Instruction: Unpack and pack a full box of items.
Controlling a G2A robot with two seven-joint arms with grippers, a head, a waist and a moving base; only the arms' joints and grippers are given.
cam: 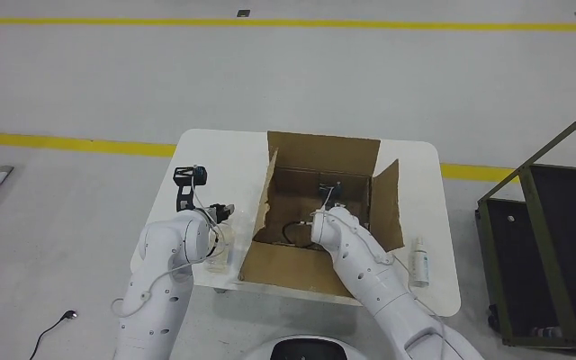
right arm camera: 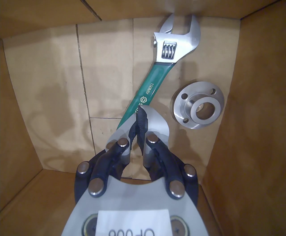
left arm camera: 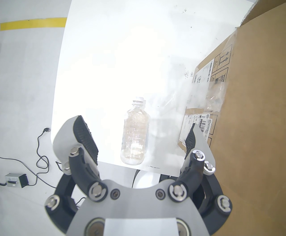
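- The cardboard box (cam: pixel 324 146) stands open in the middle of the tabletop (cam: pixel 225 153), nearer its near edge than its far edge, with its flaps spread outward.
- The right arm reaches down into the box. The right pincer (right arm camera: pixel 140 110) is empty in front of the lower part of the green handle of an adjustable wrench (right arm camera: pixel 156 82), its dark pads almost shut.
- The wrench's steel head points away from the pincer and is close up against a box wall (right arm camera: pixel 125 9). Whether it touches the wall cannot be told.
- A round metal flange (right arm camera: pixel 198 105) with a raised hub and small bolt holes lies flat on the box floor, just beside the wrench handle and apart from it, near a side wall.
- The left arm is outside the box, over the left part of the tabletop near the near edge.
- The left pincer (left arm camera: pixel 135 124) is spread wide apart and grips nothing.
- A clear bottle (left arm camera: pixel 135 134) lies on its side at the near edge of the tabletop (left arm camera: pixel 111 55), in line with the gap between the pads (left arm camera: pixel 86 136) and touching neither.
- The box's outer side (left arm camera: pixel 252 111) is near the bottle. It bears printed labels and a crumpled clear plastic pouch (left arm camera: pixel 207 96).
- A black camera mount with a blue part (cam: pixel 190 175) is fixed to the left arm, farther from the near edge than the left pincer (cam: pixel 219 213).
- A white spray bottle (cam: pixel 418 261) lies near the right edge, towards the near right corner, well apart from the box.
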